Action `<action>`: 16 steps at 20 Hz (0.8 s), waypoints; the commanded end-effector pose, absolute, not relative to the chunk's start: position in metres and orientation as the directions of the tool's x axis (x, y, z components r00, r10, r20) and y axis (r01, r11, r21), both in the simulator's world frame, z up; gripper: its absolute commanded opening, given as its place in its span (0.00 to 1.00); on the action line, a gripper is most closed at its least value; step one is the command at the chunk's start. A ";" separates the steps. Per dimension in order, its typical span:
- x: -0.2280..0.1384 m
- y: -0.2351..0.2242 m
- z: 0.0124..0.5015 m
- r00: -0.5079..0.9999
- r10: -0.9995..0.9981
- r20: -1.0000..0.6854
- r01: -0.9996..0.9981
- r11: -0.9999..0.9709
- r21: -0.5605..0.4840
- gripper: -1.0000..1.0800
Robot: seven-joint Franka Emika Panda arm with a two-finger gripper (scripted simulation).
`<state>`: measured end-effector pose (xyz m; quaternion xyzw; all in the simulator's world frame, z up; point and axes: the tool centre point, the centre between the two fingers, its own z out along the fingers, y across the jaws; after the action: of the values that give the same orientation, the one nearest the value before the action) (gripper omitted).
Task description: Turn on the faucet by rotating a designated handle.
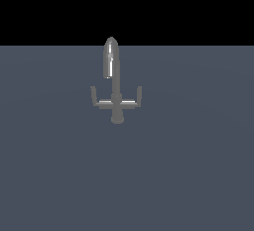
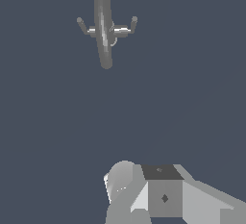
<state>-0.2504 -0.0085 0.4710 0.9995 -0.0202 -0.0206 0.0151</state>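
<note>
Nearest to you in the wrist view is the arm's own grey body (image 2: 163, 194), a rounded link and a boxy block. You cannot see the jaws in either view, so you cannot tell whether they stand wide or narrow.

Beyond that lies the bare grey-blue desk (image 1: 188, 175), with open surface between the arm and the task's fixture.

Farthest out stands the faucet (image 1: 115, 93). You see it well apart from the arm, with nothing touching it. In the exterior view it stands upright on a small round base, and its tall arched spout carries a bright highlight. A crossbar runs across the stem just above the base and ends in two upturned tips. The handle (image 1: 94, 97) is the branch on the exterior view's left; the matching arm (image 1: 137, 96) is on the exterior view's right. Both branches lie level with each other.
</note>
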 end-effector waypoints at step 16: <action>-0.247 -0.012 0.474 0.999 -0.037 -0.027 -0.036 -0.999 0.026 0.00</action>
<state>-0.2470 -0.0120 0.4745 0.9996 -0.0208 -0.0125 0.0113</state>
